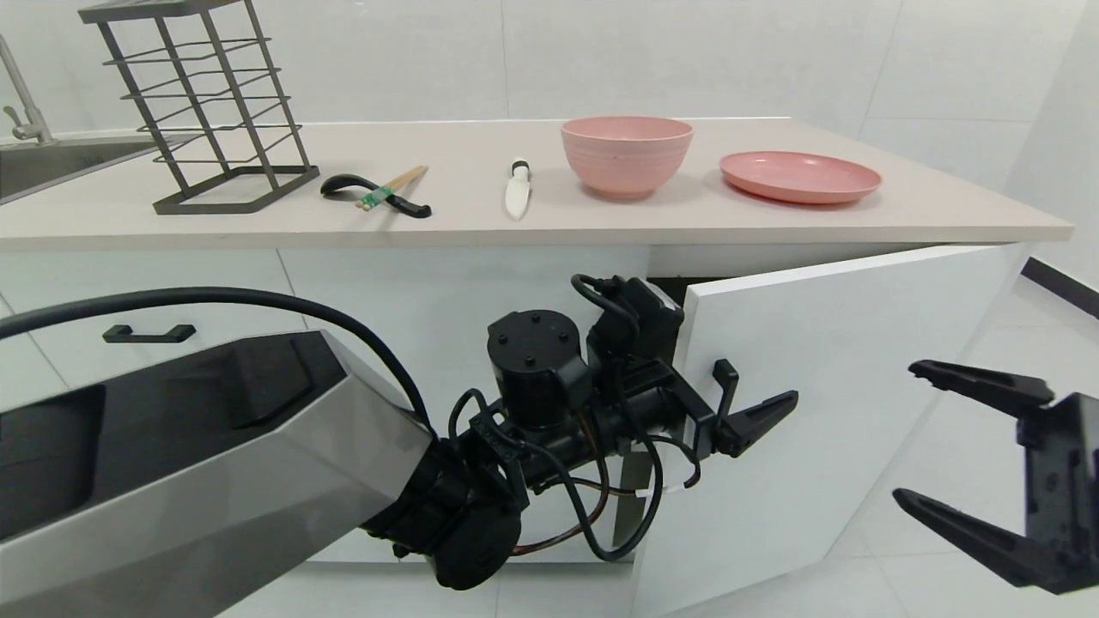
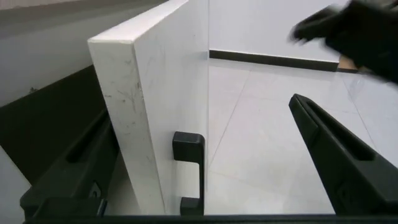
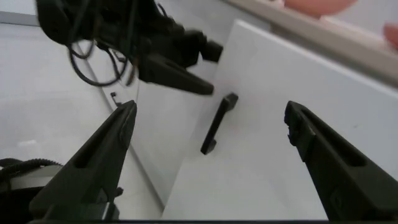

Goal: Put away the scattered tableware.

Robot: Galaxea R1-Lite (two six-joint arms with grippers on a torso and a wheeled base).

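Note:
On the countertop [image 1: 481, 219] lie a black spoon [image 1: 348, 184] crossed by wooden chopsticks [image 1: 403, 178], a white knife [image 1: 518, 190], a pink bowl [image 1: 627, 154] and a pink plate [image 1: 800, 176]. Below the counter a white cabinet door [image 1: 841, 386] stands partly open. My left gripper [image 1: 730, 412] is open and straddles the door's free edge by the black handle [image 2: 188, 171], one finger on each side. My right gripper [image 1: 906, 433] hangs open in front of the door, holding nothing, facing the handle [image 3: 219, 121].
A dark wire dish rack [image 1: 210, 112] stands at the counter's left, beside a sink [image 1: 51, 163] with a tap. A drawer with a black handle [image 1: 148, 333] sits under the counter on the left. White floor lies to the right of the door.

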